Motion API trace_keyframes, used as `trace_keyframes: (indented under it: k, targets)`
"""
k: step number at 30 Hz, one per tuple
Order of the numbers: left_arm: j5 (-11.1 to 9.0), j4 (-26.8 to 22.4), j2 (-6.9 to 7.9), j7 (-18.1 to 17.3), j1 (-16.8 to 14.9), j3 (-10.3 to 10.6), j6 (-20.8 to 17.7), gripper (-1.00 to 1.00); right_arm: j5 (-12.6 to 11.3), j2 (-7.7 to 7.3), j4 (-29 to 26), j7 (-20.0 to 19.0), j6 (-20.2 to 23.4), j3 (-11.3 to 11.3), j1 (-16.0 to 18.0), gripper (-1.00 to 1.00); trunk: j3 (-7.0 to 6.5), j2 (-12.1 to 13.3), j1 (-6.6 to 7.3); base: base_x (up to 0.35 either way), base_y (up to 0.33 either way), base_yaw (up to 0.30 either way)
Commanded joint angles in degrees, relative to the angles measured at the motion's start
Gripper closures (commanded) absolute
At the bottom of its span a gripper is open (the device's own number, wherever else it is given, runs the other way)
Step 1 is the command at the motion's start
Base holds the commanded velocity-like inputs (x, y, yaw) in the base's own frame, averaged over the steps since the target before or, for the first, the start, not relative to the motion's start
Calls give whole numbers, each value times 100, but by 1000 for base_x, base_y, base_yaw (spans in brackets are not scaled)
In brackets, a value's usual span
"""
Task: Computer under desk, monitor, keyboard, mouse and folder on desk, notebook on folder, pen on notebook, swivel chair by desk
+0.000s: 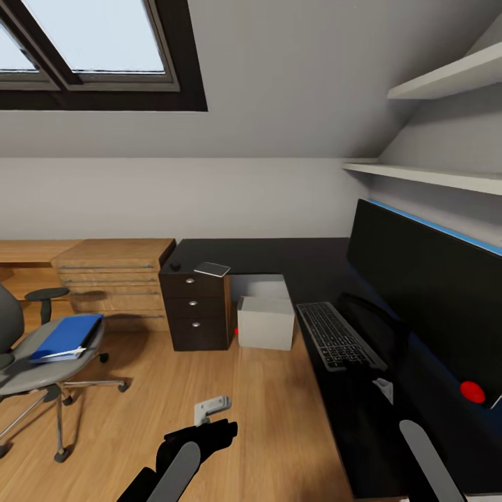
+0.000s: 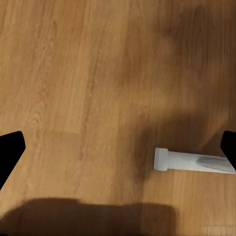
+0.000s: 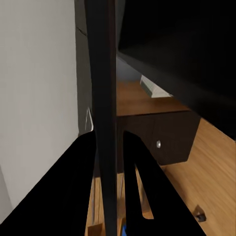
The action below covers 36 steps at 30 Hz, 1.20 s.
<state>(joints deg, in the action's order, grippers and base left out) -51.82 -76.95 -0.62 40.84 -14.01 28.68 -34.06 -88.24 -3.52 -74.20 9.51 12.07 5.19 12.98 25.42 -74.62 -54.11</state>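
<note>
The desk (image 1: 279, 254) anchors everything: monitor (image 1: 425, 293) and keyboard (image 1: 338, 335) on top, computer (image 1: 265, 323) underneath beside its drawer unit (image 1: 195, 310) — notebook (image 1: 212, 269) on that. Swivel chair (image 1: 42, 362), bearing the folder (image 1: 66, 336), stands well apart. Left gripper (image 1: 211, 410) spread over floor (image 1: 272, 418); right gripper — cannot tell.

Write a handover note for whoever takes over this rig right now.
Left gripper: jaws open, empty, over the floor.
Right gripper: jaws straddle a thin dark panel, probably the desk's edge; grip unclear.
Done: computer under the desk; monitor and keyboard side by side on it.
Notebook and what looks like the mouse sit at the far end, over the drawer unit. Folder lies on the swivel chair, away from the desk.
Left: mouse beside keyboard; folder, notebook, pen stacked; chair to the desk.
</note>
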Motion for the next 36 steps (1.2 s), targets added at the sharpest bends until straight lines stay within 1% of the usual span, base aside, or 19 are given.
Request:
trace_keyframes:
  k: [1, 8, 17, 21, 24, 32, 36]
  targets:
    - [-48, -3, 0, 55, -5, 6, -4, -100, -44, 0, -7, 25, 12, 8, 3, 100, 7, -4, -1, 98, -72, 0]
    - [-46, 26, -3, 49, -5, 6, -4, -100, -44, 0, -7, 25, -172, -6, 3, 100, 7, -4, -1, 140, -129, 0]
    - [-47, 31, -4, 47, -5, 6, -4, -100, -49, 0, -7, 39, -187, -28, 3, 100, 7, -4, -1, 12, -11, 0]
    - [-48, 31, -4, 47, -5, 6, -4, -100, -45, 0, -7, 47, -193, -163, 3, 100, 7, -4, -1, 60, 0, 0]
    - [-47, 33, -7, 47, -5, 6, -4, -100, -44, 0, -7, 50, -195, -201, 3, 100, 7, -4, -1, 211, 0, 0]
    - [-47, 39, -8, 47, -5, 6, -4, -100, -44, 0, -7, 56, -196, -220, 3, 100, 7, -4, -1, 52, 0, 0]
    - [-50, 40, -8, 47, -5, 6, -4, -100, -44, 0, -7, 59, -196, -220, 3, 100, 7, -4, -1, 153, 0, 0]
